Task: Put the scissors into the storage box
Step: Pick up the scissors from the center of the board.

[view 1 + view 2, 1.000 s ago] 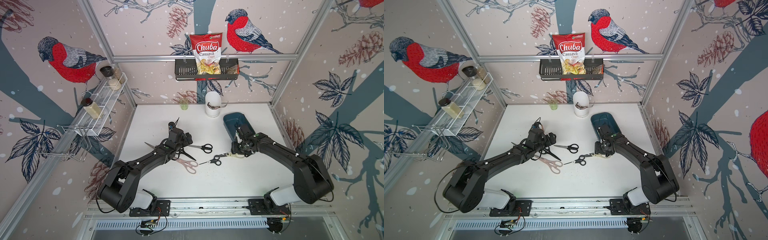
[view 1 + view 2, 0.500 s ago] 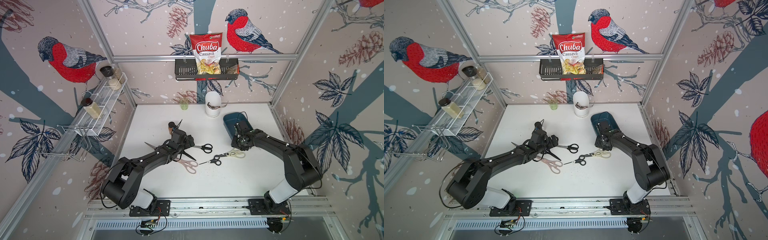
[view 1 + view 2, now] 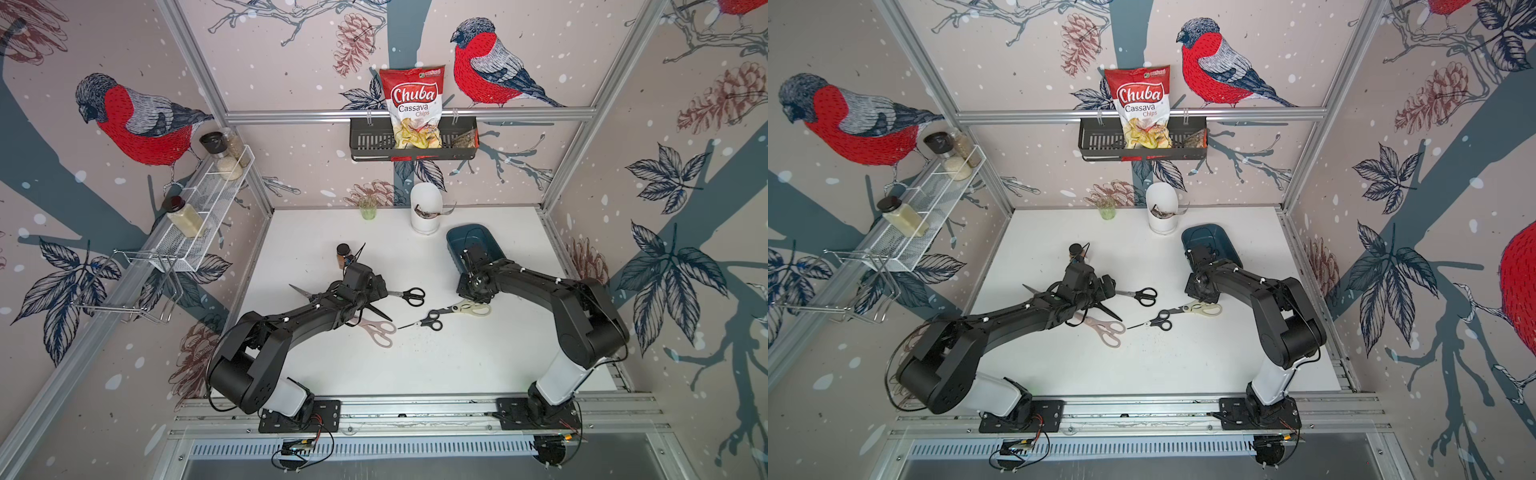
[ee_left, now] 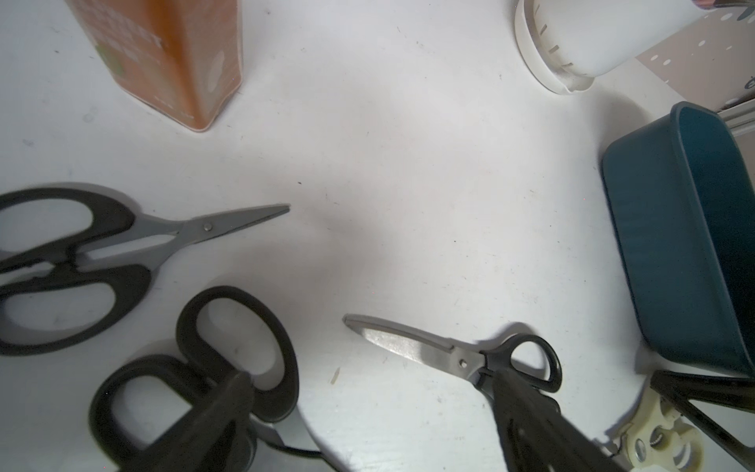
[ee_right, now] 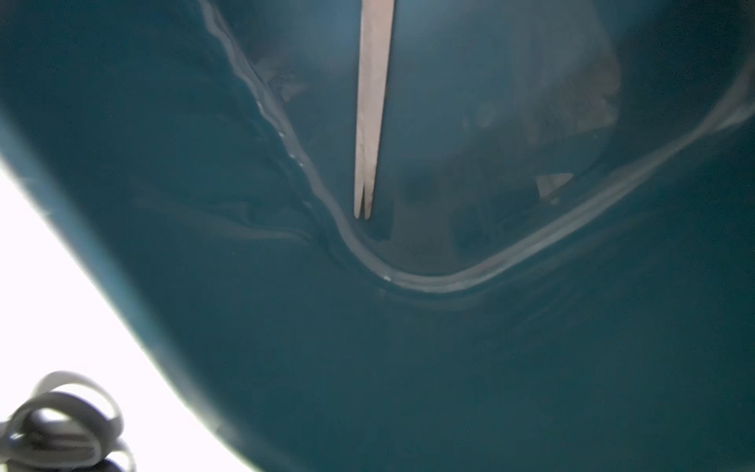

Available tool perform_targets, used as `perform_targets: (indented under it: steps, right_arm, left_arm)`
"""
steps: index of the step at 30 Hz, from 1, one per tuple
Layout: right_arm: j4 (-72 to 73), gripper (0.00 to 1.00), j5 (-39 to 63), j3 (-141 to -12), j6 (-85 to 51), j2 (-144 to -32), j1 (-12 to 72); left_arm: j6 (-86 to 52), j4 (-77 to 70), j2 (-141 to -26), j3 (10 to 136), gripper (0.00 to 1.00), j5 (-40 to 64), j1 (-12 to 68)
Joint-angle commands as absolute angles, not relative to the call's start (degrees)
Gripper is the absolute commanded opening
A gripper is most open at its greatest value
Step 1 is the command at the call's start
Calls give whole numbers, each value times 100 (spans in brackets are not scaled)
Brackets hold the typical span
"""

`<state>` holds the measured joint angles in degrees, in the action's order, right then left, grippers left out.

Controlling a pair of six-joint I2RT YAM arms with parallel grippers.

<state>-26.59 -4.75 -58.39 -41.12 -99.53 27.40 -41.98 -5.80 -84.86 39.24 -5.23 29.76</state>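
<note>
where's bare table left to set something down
Free: the near strip of table between the pink scissors and the rail, and the far stretch between jar and glass. Crowded: the scissors mid-table, and beside the box.

scissors [image 3: 409, 296] on table [image 3: 457, 365], left of storage box [image 3: 489, 243]

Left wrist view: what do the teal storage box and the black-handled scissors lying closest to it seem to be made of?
Storage box: probably moulded plastic, smooth and semi-gloss, going by its rounded corners and the soft sheen on its wall. Black-handled scissors: the blades look like bare steel, bright, with a pivot rivet; the handles are likely matt black plastic.
</note>
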Motion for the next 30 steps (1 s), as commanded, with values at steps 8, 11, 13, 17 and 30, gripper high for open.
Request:
perform_targets:
  steps: [8, 11, 13, 17, 30]
  right_arm:
    - [-2565, 27, -835, -5841, -4263, -10254, 2812]
    - [-2564, 19, -861, -5769, -4242, -10317, 2808]
    - [-2527, 15, -846, -5706, -4253, -10312, 2811]
    - [-2417, 8, -857, -5596, -4382, -10200, 2809]
    - [-1626, 0, -965, -4757, -5387, -8764, 2561]
  left_arm:
    - [-4092, -615, -8385, 3876, 95, -690, 2997]
    - [-4107, -619, -8359, 3856, 95, -691, 2997]
    - [-4113, -612, -8341, 3836, 95, -698, 2995]
    - [-4113, -607, -8323, 3835, 95, -720, 2990]
    - [-4119, -606, -8297, 3840, 95, -705, 2994]
